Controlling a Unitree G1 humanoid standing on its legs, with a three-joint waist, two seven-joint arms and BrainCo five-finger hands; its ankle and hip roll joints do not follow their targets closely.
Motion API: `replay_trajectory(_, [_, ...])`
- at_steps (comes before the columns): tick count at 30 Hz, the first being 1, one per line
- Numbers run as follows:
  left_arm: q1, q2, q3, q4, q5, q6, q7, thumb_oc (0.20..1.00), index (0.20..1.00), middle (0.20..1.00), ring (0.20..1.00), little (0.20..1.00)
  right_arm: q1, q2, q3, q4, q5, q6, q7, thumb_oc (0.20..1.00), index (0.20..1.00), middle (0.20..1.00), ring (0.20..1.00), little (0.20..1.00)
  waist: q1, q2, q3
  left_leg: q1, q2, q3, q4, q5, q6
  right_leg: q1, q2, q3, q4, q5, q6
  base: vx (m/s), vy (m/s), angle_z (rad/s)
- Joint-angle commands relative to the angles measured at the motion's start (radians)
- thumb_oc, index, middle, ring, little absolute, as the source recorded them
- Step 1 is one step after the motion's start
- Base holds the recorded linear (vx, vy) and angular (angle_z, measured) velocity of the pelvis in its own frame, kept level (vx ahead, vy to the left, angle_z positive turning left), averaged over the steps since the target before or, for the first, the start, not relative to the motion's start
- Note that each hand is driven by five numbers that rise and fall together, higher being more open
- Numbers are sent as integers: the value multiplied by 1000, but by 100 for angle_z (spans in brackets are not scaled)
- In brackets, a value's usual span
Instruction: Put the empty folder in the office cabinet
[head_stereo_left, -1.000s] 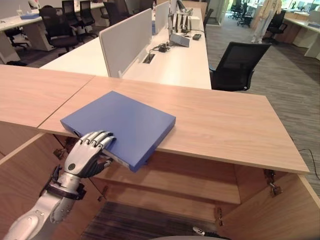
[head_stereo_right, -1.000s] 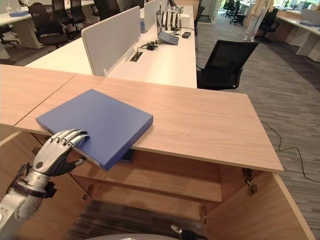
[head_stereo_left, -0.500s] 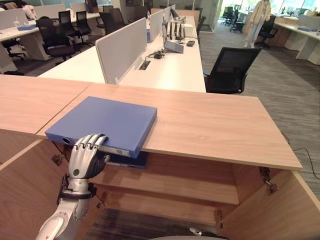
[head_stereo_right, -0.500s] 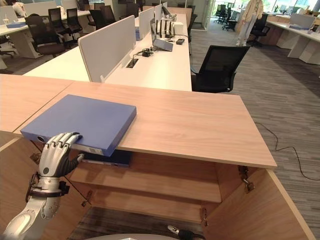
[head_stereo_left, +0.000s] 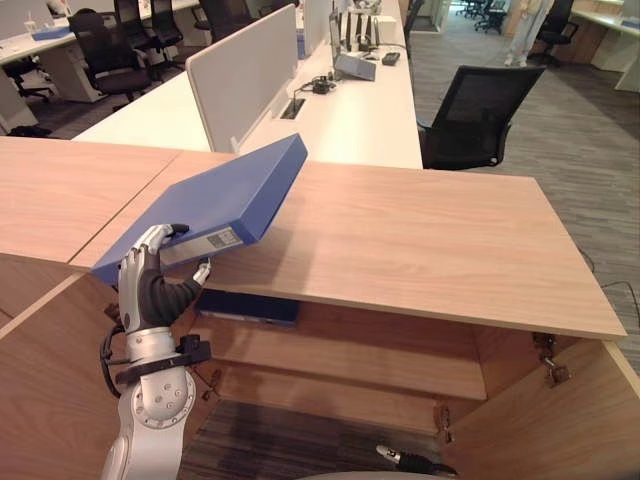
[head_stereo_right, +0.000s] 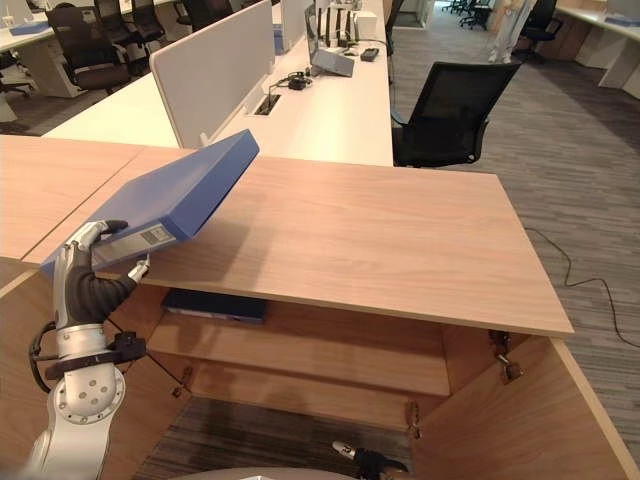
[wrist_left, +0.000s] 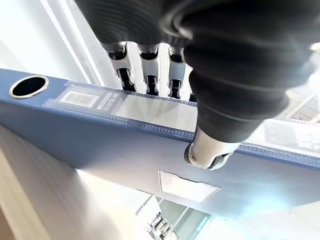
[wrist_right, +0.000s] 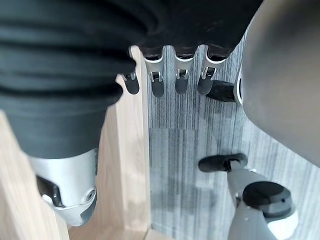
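The left hand (head_stereo_left: 152, 283) grips the blue folder (head_stereo_left: 215, 200) at its spine end, fingers (wrist_left: 146, 70) curled over the labelled spine and thumb pressed against the cover underneath. The folder is tilted, its held end low just off the front edge of the bench (head_stereo_left: 420, 235) near the left corner, its far end raised above the benchtop toward the back. Below the benchtop the office cabinet (head_stereo_left: 350, 360) stands open, its left door (head_stereo_left: 50, 380) swung out beside the arm. A dark blue folder (head_stereo_left: 250, 306) lies flat at the left end of the upper shelf (head_stereo_left: 400, 355), right under the front edge. Toward the right, the other door (head_stereo_left: 560, 420) also stands open. The right hand (wrist_right: 170, 75) hangs beside the wooden door edge above the carpeted floor, its fingers straight and relaxed, holding nothing.
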Motion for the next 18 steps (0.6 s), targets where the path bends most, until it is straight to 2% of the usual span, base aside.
replay_trajectory(1, [61, -55, -24, 62, -448, 142, -177, 200, 200, 200, 200, 200, -54, 11, -55, 91, 12, -11, 5, 1000, 1000, 1000, 1000, 1000, -10, -46, -46, 19, -42, -48, 2, -72, 46, -37, 14, 59, 0, 21, -5, -3, 14, 4])
replay_trajectory(4, [-40, -46, 33, 32, -687, 176, -224, 200, 200, 200, 200, 200, -53, -9, -70, 73, 13, -5, 8, 1000, 1000, 1000, 1000, 1000, -3, -41, -44, 24, -42, -50, 2, -77, 45, -33, 14, 53, 0, 18, -3, 0, 3, 1])
replay_trajectory(5, [-90, -51, 45, 5, -845, 165, -227, 200, 200, 200, 200, 200, -46, -12, -75, 56, 13, -2, 5, 1000, 1000, 1000, 1000, 1000, 2, -40, -44, 26, -42, -51, 2, -80, 45, -31, 15, 49, 0, 15, -1, 0, 0, 0])
replay_trajectory(8, [-175, -21, 53, -23, -1053, 128, -202, 200, 200, 200, 200, 200, -34, -13, -85, 39, 9, 0, -12, 1000, 1000, 1000, 1000, 1000, 10, -37, -43, 29, -43, -58, 2, -88, 45, -27, 16, 41, 0, 3, 1, 1, -7, 2])
replay_trajectory(13, [-240, 16, 29, -29, -1220, 101, -158, 200, 200, 200, 200, 200, -22, -11, -94, 38, 2, 4, -30, 1000, 1000, 1000, 1000, 1000, 24, -37, -41, 27, -43, -66, 2, -93, 43, -27, 15, 30, 0, -6, 4, -9, -12, 5])
replay_trajectory(18, [-265, 21, 0, -26, -1334, 84, -165, 200, 200, 200, 200, 200, -15, -5, -99, 36, 1, 2, -34, 1000, 1000, 1000, 1000, 1000, 32, -41, -43, 22, -42, -72, 2, -95, 41, -30, 15, 23, 0, -10, 6, -12, -8, 5])
